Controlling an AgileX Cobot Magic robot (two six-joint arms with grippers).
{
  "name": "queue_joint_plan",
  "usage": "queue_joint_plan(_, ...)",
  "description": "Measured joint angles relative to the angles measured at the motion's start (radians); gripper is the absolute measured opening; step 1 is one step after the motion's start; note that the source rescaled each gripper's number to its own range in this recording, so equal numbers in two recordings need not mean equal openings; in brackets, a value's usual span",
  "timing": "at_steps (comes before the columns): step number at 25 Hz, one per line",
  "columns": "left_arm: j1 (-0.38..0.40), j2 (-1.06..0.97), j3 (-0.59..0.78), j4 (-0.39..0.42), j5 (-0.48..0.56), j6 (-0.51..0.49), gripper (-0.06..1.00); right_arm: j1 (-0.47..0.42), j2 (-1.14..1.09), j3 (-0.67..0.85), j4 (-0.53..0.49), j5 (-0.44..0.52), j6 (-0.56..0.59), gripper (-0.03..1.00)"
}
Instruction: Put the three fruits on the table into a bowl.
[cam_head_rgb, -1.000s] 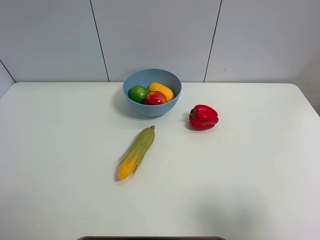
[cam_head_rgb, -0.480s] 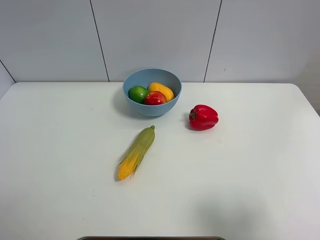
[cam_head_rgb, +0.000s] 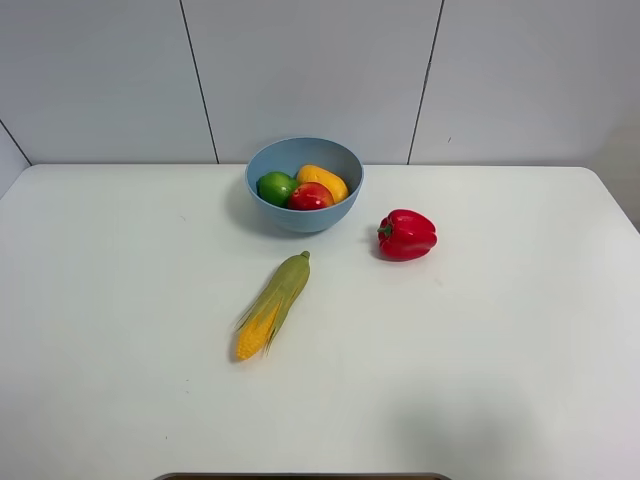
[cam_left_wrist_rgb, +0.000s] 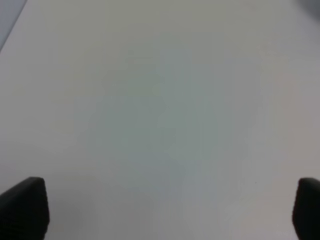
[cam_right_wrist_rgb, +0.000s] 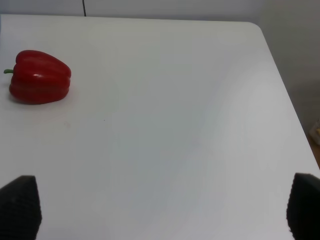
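Mango (cam_head_rgb: 323, 180), apple (cam_head_rgb: 311, 196) and lime (cam_head_rgb: 275, 187) sit together inside the light blue bowl (cam_head_rgb: 335, 217) on my white table (cam_head_rgb: 480, 340), while my left gripper (cam_left_wrist_rgb: 160, 210) and right gripper (cam_right_wrist_rgb: 160, 210) hang spread wide, grasping nothing, the bell pepper (cam_right_wrist_rgb: 40, 77) nearby

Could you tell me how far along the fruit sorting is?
It looks finished: the mango, apple and lime all sit in the blue bowl. Nothing is in hand; both tools are open and empty. Only the corn and bell pepper remain on the table.
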Motion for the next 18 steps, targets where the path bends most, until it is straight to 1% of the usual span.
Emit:
queue_joint_plan(9, 0.000, 0.000, 0.000, 0.000, 0.000, 0.000, 1.00, 0.000, 0.000, 0.000, 0.000, 0.000, 0.000, 0.98)
queue_joint_plan(14, 0.031, 0.000, 0.000, 0.000, 0.000, -0.001, 1.00, 0.000, 0.000, 0.000, 0.000, 0.000, 0.000, 0.98)
queue_joint_plan(18, 0.033, 0.000, 0.000, 0.000, 0.000, -0.001, 1.00, 0.000, 0.000, 0.000, 0.000, 0.000, 0.000, 0.98)
